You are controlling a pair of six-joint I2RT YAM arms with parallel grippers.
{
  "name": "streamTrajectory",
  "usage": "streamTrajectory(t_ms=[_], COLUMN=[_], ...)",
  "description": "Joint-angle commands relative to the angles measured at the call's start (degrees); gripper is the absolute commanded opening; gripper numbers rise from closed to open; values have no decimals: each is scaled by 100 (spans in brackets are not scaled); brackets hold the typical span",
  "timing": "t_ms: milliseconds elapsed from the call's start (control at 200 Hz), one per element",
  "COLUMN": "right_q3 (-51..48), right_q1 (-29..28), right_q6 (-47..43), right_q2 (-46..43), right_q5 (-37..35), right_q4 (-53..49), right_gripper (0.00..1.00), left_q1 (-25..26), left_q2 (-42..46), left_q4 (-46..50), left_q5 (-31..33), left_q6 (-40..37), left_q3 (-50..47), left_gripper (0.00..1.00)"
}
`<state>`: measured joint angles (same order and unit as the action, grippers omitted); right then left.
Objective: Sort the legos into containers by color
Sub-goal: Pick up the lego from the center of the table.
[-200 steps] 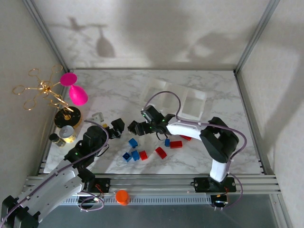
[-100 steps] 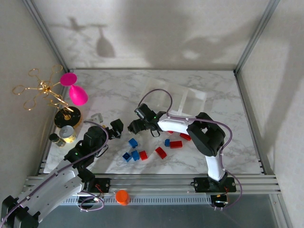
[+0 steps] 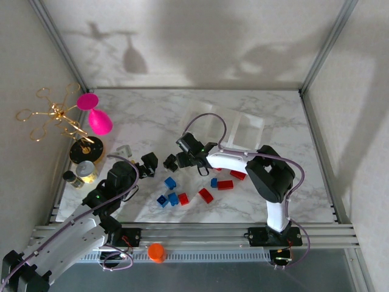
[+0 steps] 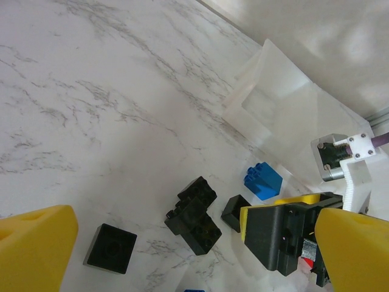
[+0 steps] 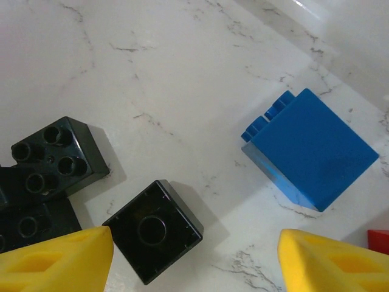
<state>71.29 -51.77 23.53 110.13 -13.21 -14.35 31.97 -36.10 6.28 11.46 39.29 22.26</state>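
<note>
Your top view looks down from above and behind the arm bases (image 3: 267, 235) over the whole marble table (image 3: 152, 115). Your wrist views sit close above it: left oblique, right nearest, steeply downward; both share the blue brick (image 4: 262, 180).

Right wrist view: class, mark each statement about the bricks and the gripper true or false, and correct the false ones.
1. The blue plastic brick lies on its side, studs pointing sideways. True.
2. The upside-down square black brick is stacked on the blue one. False: the two lie apart.
3. The right gripper is shut on a brick. False: its yellow fingers stand apart, holding nothing.
4. A black brick with studs up lies up and to the left of the upside-down one in this view. True.
</note>
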Motion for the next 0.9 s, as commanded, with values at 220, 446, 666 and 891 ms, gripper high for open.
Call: streamTrajectory(t_ms=[220,446,666,891], right_q3=[357,472,525,571], right_q1=[-41,-38,-38,-43], right_q6=[-128,-269,-339,-396], right_q2=[274,529,615,618], right_q5=[468,416,351,337], right_q4=[-43,-98,-94,-102], right_gripper=[73,69,62,50], left_q1=[38,42,38,38], left_q2=[23,-5,-98,-202], left_q4=[120,139,116,74], left_q5=[194,218,223,181], left_q6=[26,44,66,70], left_q3=[88,130,168,197], left_gripper=[100,99,100,99])
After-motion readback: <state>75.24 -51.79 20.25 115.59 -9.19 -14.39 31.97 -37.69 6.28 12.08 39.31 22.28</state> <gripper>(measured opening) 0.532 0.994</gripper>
